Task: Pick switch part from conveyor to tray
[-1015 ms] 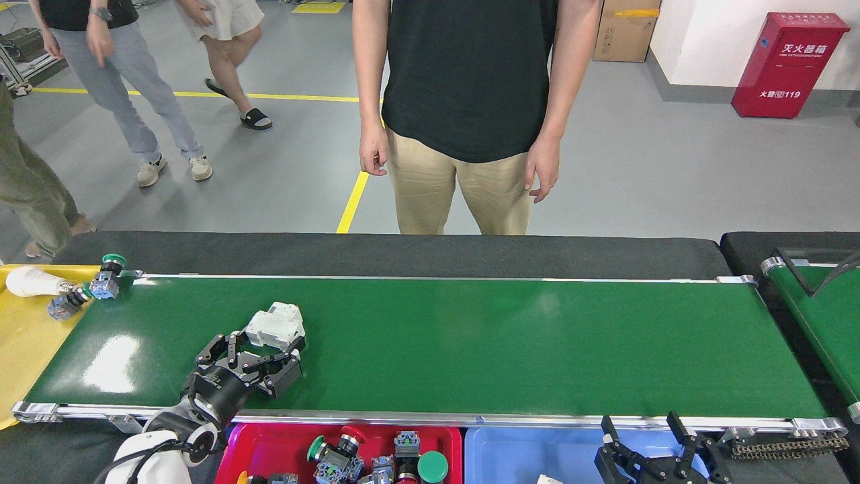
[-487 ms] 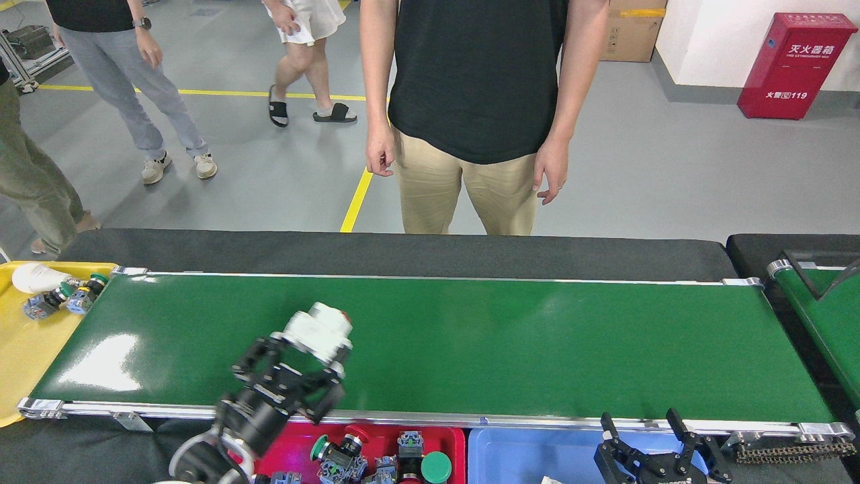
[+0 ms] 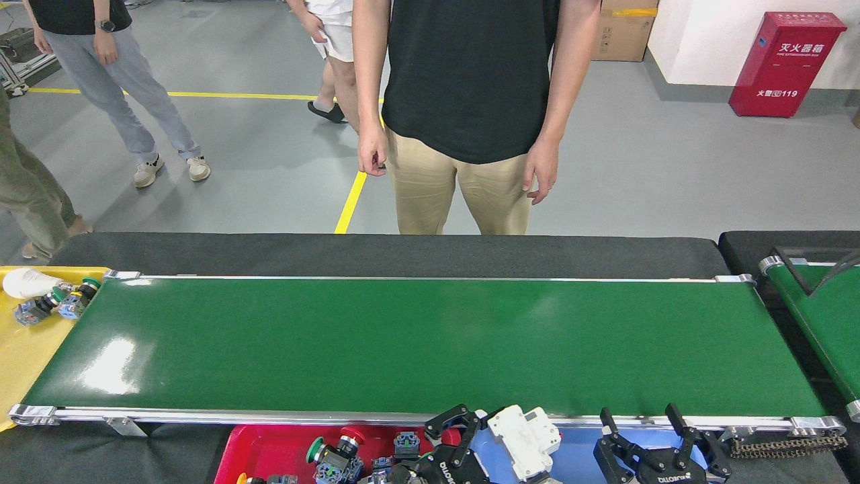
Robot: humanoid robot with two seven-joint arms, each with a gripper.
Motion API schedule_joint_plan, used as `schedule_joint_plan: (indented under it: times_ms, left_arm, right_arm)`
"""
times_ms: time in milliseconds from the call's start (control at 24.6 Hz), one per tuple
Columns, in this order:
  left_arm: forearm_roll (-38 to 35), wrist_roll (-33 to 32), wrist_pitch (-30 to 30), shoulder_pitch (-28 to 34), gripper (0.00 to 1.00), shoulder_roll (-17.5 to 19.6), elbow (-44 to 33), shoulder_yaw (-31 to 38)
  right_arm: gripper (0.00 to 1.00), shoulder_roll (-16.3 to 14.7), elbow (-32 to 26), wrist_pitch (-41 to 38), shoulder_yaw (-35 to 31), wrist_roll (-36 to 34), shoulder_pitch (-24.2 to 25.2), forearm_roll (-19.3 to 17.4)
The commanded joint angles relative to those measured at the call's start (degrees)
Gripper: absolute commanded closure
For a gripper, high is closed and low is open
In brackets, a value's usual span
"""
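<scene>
Green conveyor (image 3: 430, 343) lies bare on a black-covered table; left jaws grip a white switch part (image 3: 524, 440), right jaws open.

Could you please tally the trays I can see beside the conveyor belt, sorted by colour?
Red tray: 1
Blue tray: 1
Yellow tray: 1
Total: 3

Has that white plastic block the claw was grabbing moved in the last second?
Yes. The white block has left the green conveyor, carried right and toward the robot by the left gripper, and now hangs over the blue tray.
</scene>
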Motion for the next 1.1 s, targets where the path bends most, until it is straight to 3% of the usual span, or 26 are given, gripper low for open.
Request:
schedule_joint_plan:
  times_ms: [0,122,203,284,406,528,609,771,893,1056]
  left_arm:
    - [0.05,0.18,-0.31,-0.39,0.0,0.09,-0.69,0.36]
    - [0.58,0.27,-0.49,0.41,0.0,1.32,-3.77,0.98]
    - [3.13,0.71,-0.4,2.25,0.0,4.04,-6.67,5.37]
    - [6.2,0.8,-0.14,4.98,0.0,5.27,-7.46,13.19]
    - [7.26,2.64,0.22,10.16,0.0,4.13,-6.85,29.89]
    - [6.73,13.01,2.15,13.41,0.0,3.25,-4.74,45.19]
    - [6.64,18.46,6.02,16.49,0.0,3.96,-1.84,50.99]
    - [6.82,22.33,9.45,21.76,0.0,5.27,-0.69,54.42]
    - [7.17,22.24,8.74,21.76,0.0,5.8,-1.4,54.5]
    - [8.58,14.77,5.05,20.09,0.0,8.18,-2.19,54.15]
  right_arm:
    - [0.0,-0.22,-0.6,-0.13,-0.04,-0.01,-0.58,-0.12]
    - [0.0,-0.22,-0.68,-0.13,-0.04,-0.01,-0.4,-0.12]
    - [0.0,-0.22,-0.68,-0.04,-0.22,-0.01,-0.31,-0.12]
    - [0.0,-0.22,-0.86,-0.04,-0.39,-0.1,-0.23,-0.12]
    - [0.0,-0.22,-0.95,-0.04,-0.48,-0.19,-0.23,-0.12]
    - [0.0,-0.4,-1.04,-0.04,-0.48,-0.19,-0.23,-0.12]
    - [0.0,-1.01,-1.04,-0.04,-0.66,-0.28,-0.23,-0.12]
    - [0.0,-2.42,-1.04,-0.04,-2.68,-0.63,-0.23,-0.12]
    - [0.0,-2.68,-1.04,-0.22,-6.02,-0.63,-0.31,-0.21]
    - [0.0,-4.62,-1.04,-2.07,-9.09,-0.63,-0.31,-0.65]
